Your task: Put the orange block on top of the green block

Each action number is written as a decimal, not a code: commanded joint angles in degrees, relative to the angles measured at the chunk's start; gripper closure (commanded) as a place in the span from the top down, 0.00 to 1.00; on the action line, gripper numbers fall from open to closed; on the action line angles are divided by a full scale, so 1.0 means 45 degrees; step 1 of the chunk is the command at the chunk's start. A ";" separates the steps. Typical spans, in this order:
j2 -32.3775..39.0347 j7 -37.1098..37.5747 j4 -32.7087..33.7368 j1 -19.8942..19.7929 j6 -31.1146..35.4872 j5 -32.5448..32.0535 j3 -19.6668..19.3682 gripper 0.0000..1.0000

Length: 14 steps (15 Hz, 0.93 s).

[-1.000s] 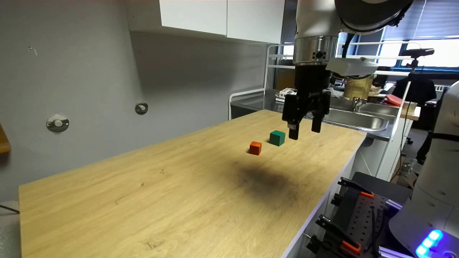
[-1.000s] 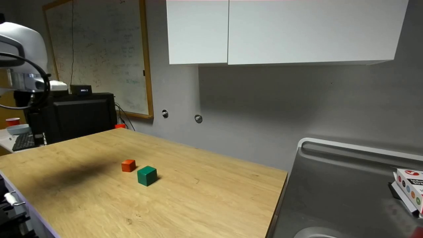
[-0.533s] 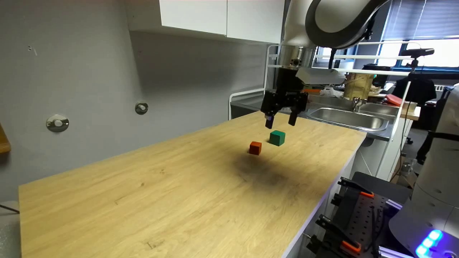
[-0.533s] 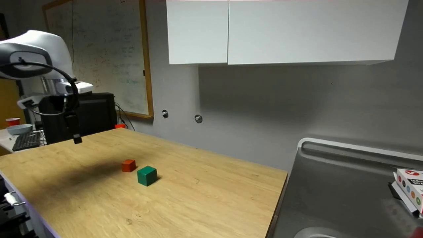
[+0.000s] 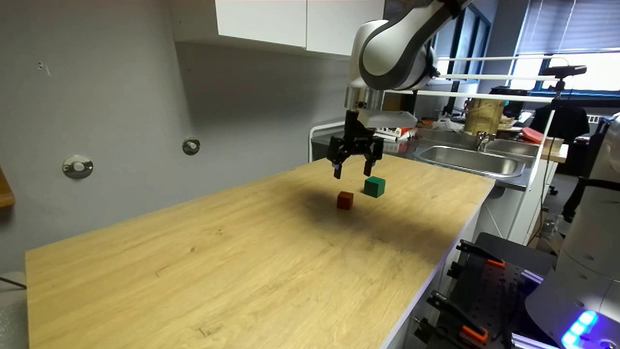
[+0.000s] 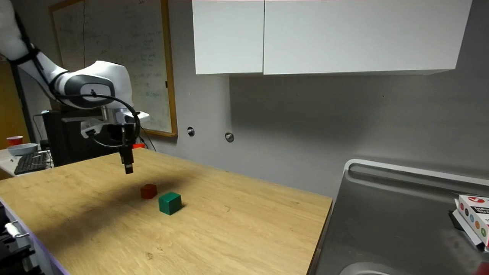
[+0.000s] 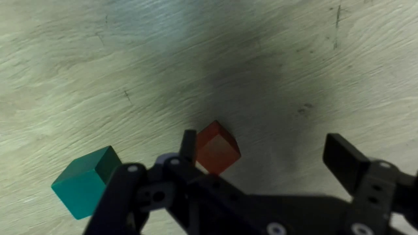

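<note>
The orange block [image 5: 345, 200], a small orange-red cube, sits on the wooden tabletop in both exterior views [image 6: 148, 191], in my arm's shadow. The green block [image 5: 374, 186], a dark green cube, stands a short gap away from it [image 6: 170, 203]. My gripper [image 5: 352, 170] is open and empty, above the table near the blocks [image 6: 129, 169]. In the wrist view, the orange block [image 7: 218, 153] shows beside the left fingertip, partly hidden by it, inside the span of the open gripper [image 7: 262, 142]. The green block [image 7: 81, 189] lies outside the left finger, partly covered by it.
The wooden tabletop [image 5: 193, 271] ends at a grey wall with two round metal fittings. A sink [image 5: 470, 160] and a dark counter [image 6: 382, 221] with a white box [image 6: 473, 217] adjoin its end. White cabinets [image 6: 344, 34] hang above.
My arm has moved out over the table toward the wall and lower, bringing the open gripper closer to the orange block, now shaded. Both blocks have stayed in place.
</note>
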 commanded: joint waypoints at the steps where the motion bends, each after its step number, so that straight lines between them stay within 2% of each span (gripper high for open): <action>1: 0.2154 -0.0556 0.2079 0.0202 -0.0503 0.0064 -0.0642 1.00; 8: 0.4814 -0.1121 0.4091 0.0053 -0.1347 0.0398 -0.1617 1.00; 13: 0.5961 -0.1178 0.4727 0.0169 -0.1987 0.0710 -0.1739 1.00; 14: 0.6070 -0.1090 0.4813 0.0231 -0.2066 0.0635 -0.1764 0.75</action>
